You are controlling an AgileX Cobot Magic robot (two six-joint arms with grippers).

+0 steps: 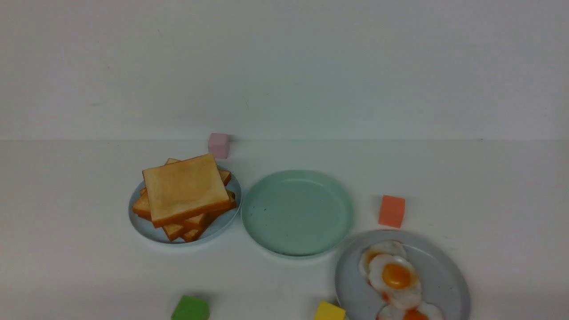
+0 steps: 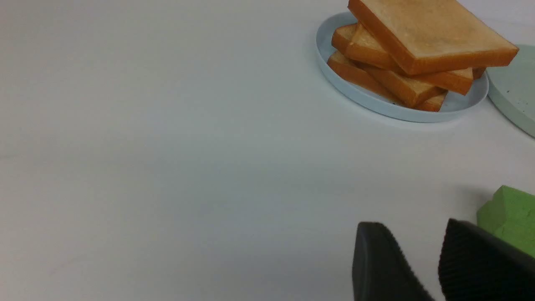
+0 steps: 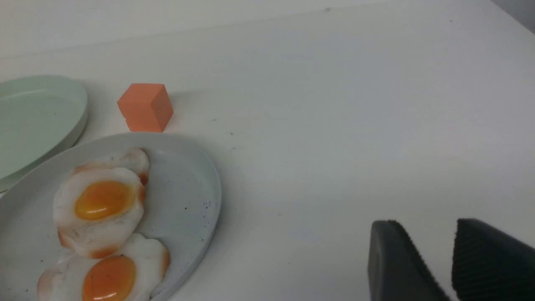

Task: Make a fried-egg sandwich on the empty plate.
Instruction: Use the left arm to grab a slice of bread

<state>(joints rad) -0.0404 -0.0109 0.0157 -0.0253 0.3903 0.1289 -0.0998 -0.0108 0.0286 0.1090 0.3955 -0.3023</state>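
Observation:
The empty plate [image 1: 297,212], round and mint green, lies in the middle of the table with nothing on it; its edge also shows in the wrist views [image 2: 516,90] [image 3: 37,121]. To its left a stack of golden toast slices [image 1: 186,194] [image 2: 422,46] rests on a pale-blue plate [image 1: 146,224]. At the near right, fried eggs [image 1: 394,275] [image 3: 100,209] lie on a grey plate [image 1: 444,271]. No fried-egg sandwich is in view. Neither arm shows in the front view. My left gripper [image 2: 411,232] is open over bare table near the toast. My right gripper [image 3: 424,228] is open over bare table beside the eggs.
A pink cube [image 1: 219,145] sits behind the toast, an orange cube [image 1: 392,211] [image 3: 145,107] beyond the egg plate. A green cube [image 1: 191,308] [image 2: 508,217] and a yellow cube [image 1: 329,311] lie at the near edge.

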